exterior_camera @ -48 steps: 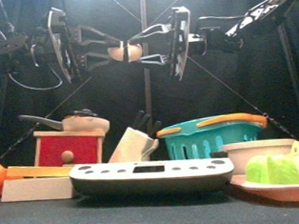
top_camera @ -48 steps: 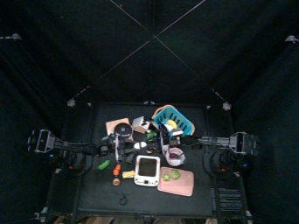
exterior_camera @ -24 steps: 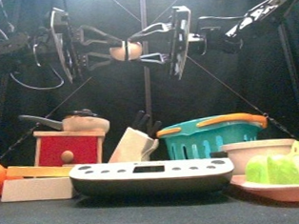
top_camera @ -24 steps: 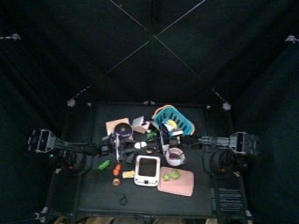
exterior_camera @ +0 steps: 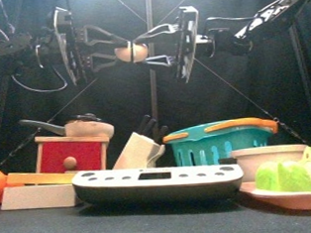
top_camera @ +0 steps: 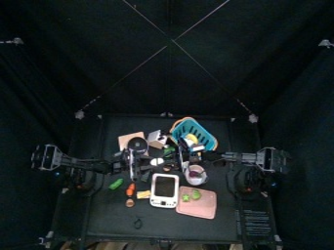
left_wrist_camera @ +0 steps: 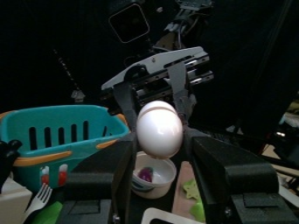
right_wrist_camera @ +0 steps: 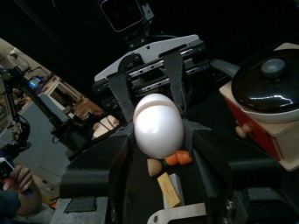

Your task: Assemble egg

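A single egg [exterior_camera: 133, 52] is seen held high above the tabletop, well clear of everything standing below. It appears to be in two halves, the shell smooth and cream-white with a warm tan tint in the front view. Its long axis is turned roughly upright in both wrist views [left_wrist_camera: 159, 127] [right_wrist_camera: 156, 125].

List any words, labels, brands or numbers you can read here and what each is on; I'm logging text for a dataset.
No text can be read in any view.
Scale: its dark display strip shows no digits.
Red box: no label visible.
Basket: plain, no print.
Egg, held up between the left gripper and right gripper: unmarked.
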Robot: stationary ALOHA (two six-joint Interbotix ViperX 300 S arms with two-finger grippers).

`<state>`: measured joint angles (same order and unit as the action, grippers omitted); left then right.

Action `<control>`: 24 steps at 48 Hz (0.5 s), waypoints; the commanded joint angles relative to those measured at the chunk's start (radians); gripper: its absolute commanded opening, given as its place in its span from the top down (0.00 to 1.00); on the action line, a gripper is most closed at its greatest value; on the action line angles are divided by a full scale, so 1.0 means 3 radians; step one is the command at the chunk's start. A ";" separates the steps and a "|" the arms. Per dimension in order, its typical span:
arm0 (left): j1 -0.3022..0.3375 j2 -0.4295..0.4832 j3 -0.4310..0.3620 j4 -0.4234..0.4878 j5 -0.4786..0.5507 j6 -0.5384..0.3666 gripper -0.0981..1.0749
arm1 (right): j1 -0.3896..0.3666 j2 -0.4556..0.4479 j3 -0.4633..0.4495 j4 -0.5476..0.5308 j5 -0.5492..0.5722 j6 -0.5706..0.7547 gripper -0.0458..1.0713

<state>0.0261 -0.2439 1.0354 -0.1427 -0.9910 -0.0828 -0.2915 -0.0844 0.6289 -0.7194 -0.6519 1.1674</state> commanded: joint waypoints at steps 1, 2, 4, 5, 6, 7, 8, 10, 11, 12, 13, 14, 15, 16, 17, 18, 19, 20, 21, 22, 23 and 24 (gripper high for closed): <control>-0.0005 0.0015 -0.0097 0.0010 -0.0031 0.0000 0.35 | -0.0020 -0.0112 -0.0097 0.0010 -0.0026 -0.0010 0.39; 0.0000 0.0026 -0.0097 0.0010 -0.0031 0.0000 0.35 | -0.0020 -0.0112 -0.0097 0.0010 -0.0031 -0.0010 0.39; 0.0000 0.0051 -0.0112 0.0010 -0.0031 0.0000 0.35 | -0.0020 -0.0112 -0.0097 0.0010 -0.0026 -0.0010 0.39; 0.0000 0.0051 -0.0123 0.0015 -0.0031 0.0000 0.35 | -0.0020 -0.0112 -0.0097 0.0010 -0.0026 -0.0010 0.39; 0.0000 0.0061 -0.0123 0.0010 -0.0031 0.0000 0.35 | -0.0020 -0.0112 -0.0097 0.0010 -0.0031 -0.0010 0.39; 0.0000 0.0066 -0.0128 0.0010 -0.0031 0.0000 0.35 | -0.0020 -0.0112 -0.0097 0.0005 -0.0031 -0.0010 0.39; 0.0000 0.0066 -0.0128 0.0010 -0.0031 0.0000 0.35 | -0.0020 -0.0112 -0.0097 0.0000 -0.0026 -0.0010 0.39; 0.0000 0.0072 -0.0128 0.0010 -0.0036 0.0000 0.35 | -0.0020 -0.0112 -0.0092 -0.0015 -0.0026 -0.0010 0.39; 0.0000 0.0072 -0.0123 0.0010 -0.0041 0.0000 0.35 | -0.0020 -0.0112 -0.0092 -0.0020 -0.0026 -0.0010 0.39; -0.0005 0.0066 -0.0123 0.0010 -0.0046 0.0000 0.35 | -0.0020 -0.0112 -0.0092 -0.0026 -0.0026 -0.0010 0.39; 0.0000 0.0066 -0.0118 0.0005 -0.0056 0.0000 0.35 | -0.0020 -0.0112 -0.0092 -0.0031 -0.0026 -0.0010 0.39; 0.0000 0.0061 -0.0118 0.0005 -0.0066 0.0000 0.35 | -0.0020 -0.0112 -0.0092 -0.0036 -0.0031 -0.0010 0.39; 0.0000 0.0061 -0.0112 0.0005 -0.0077 0.0000 0.35 | -0.0020 -0.0112 -0.0092 -0.0041 -0.0026 -0.0010 0.39; 0.0000 0.0056 -0.0107 0.0005 -0.0082 0.0000 0.35 | -0.0020 -0.0112 -0.0092 -0.0041 -0.0026 -0.0010 0.39; -0.0005 0.0056 -0.0107 0.0005 -0.0092 0.0000 0.35 | -0.0020 -0.0112 -0.0092 -0.0041 -0.0026 -0.0010 0.39; 0.0000 0.0051 -0.0102 0.0005 -0.0102 0.0000 0.35 | -0.0020 -0.0112 -0.0092 -0.0041 -0.0031 -0.0010 0.39; 0.0000 0.0046 -0.0102 0.0005 -0.0107 0.0000 0.35 | -0.0020 -0.0112 -0.0092 -0.0041 -0.0026 -0.0010 0.39; 0.0000 0.0046 -0.0097 0.0005 -0.0112 0.0000 0.35 | -0.0020 -0.0112 -0.0087 -0.0041 -0.0031 -0.0010 0.39; 0.0000 0.0041 -0.0097 0.0005 -0.0123 0.0000 0.35 | -0.0020 -0.0112 -0.0087 -0.0041 -0.0026 -0.0010 0.39; -0.0005 0.0036 -0.0092 0.0005 -0.0123 0.0000 0.35 | -0.0020 -0.0112 -0.0082 -0.0041 -0.0031 -0.0010 0.39; 0.0000 0.0036 -0.0092 0.0005 -0.0128 0.0000 0.35 | -0.0020 -0.0112 -0.0082 -0.0041 -0.0026 -0.0010 0.39; 0.0000 0.0031 -0.0087 0.0005 -0.0133 0.0000 0.35 | -0.0020 -0.0112 -0.0082 -0.0041 -0.0026 -0.0010 0.39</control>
<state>0.0245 -0.2224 1.0201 -0.1411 -1.0140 -0.0844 -0.2915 -0.0844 0.6289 -0.7317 -0.6519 1.1674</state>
